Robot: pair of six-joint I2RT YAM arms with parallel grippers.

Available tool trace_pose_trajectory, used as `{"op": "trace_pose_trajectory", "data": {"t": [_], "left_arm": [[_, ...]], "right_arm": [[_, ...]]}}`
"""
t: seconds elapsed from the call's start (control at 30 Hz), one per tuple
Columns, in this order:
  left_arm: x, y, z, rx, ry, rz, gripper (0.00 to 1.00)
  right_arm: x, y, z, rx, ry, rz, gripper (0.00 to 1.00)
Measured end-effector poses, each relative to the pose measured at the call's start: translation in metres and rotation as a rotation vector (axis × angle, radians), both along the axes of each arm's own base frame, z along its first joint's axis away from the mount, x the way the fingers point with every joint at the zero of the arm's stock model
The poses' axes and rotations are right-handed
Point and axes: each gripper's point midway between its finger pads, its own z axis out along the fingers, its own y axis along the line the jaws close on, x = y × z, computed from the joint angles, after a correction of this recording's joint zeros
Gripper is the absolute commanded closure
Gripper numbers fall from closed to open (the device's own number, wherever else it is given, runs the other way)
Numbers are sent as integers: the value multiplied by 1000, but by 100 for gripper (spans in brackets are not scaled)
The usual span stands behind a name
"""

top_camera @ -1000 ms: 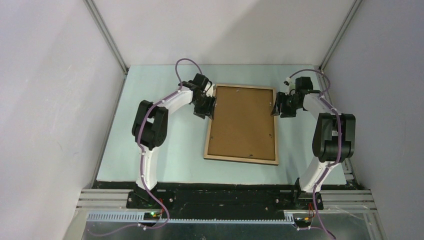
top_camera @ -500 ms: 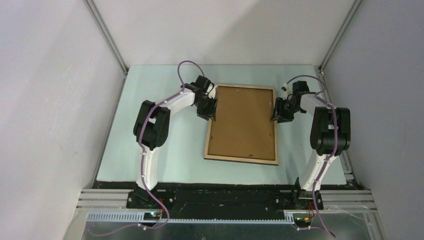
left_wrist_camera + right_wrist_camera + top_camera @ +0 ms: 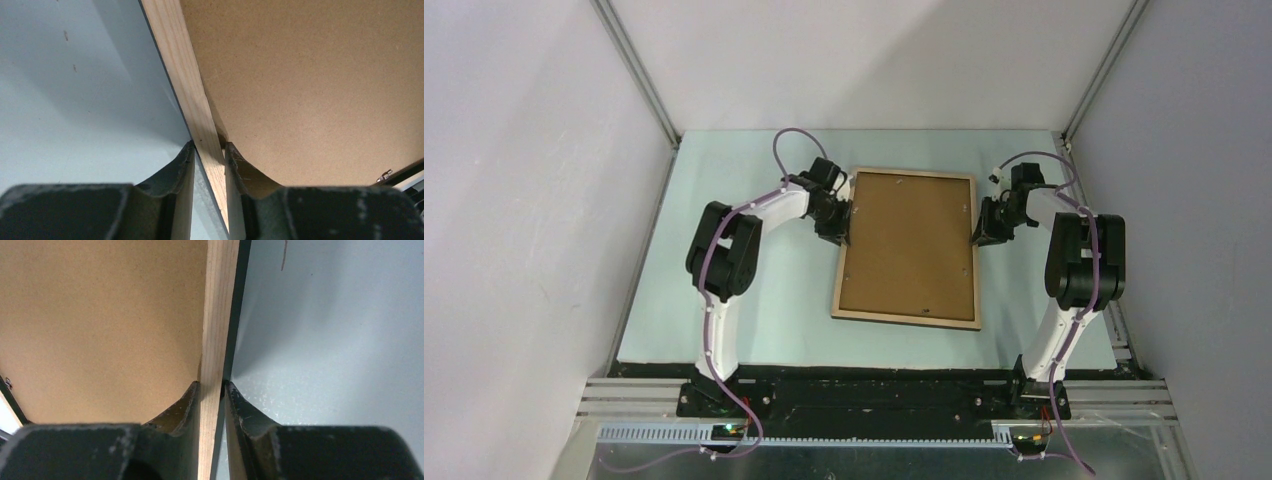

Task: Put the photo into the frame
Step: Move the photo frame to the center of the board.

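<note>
The pale green table (image 3: 754, 290) carries the large thin rectangular picture frame (image 3: 906, 318), which lies flat in the middle with its light-wood back side up. The plain brown hardboard backing panel (image 3: 909, 245) sits inside it and covers the whole opening. The photo is not visible in any view. Whether it lies under the panel or is somewhere else, I cannot tell.

The frame is in the same place as one second ago; only the two arms have changed. One second ago, both grippers stood at the frame's long sides with their jaws wider. Now each one has moved in over its side and has narrowed. The left gripper (image 3: 209, 150) is clenched on the left wooden rail, about halfway along it. One of its dark fingers (image 3: 182, 162) is on the outer side, and the other is on the inner side, against the panel's edge. The right gripper (image 3: 212, 387) pinches the right rail in the same way, opposite the left one.

In my judgement, the frame is now held from both sides at once and is ready to be lifted or turned. It does not look lifted yet.
</note>
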Motion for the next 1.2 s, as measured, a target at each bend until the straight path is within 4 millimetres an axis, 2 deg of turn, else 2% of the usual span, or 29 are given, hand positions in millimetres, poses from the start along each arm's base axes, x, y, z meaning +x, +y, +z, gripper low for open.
{"op": "trace_pose_trajectory", "data": {"t": [0.17,0.4,0.53,0.67,0.77,0.83,0.9,1.03,1.2], "left_arm": [[-5,2,0,-17,-27,-4,99],[-41,22,-1,0,-2,-38,100],[-64,34,-1,17,23,-67,100],[-84,44,-1,35,44,-94,100],[-94,50,-1,47,61,-104,100],[-97,51,-1,49,64,-113,100],[-99,51,-1,51,67,-122,100],[-101,51,-1,52,68,-136,100],[-101,50,-1,52,68,-137,100]], "right_arm": [[-2,3,0,-3,3,18,88],[-12,25,-1,-9,3,101,90],[-29,38,-1,-12,14,148,87],[-46,47,-1,-8,35,181,73],[-56,53,-1,-1,54,196,54],[-58,57,-1,10,56,207,45],[-57,59,1,12,52,209,39],[-44,61,8,14,25,199,36],[-13,60,12,8,-23,175,37]]}}
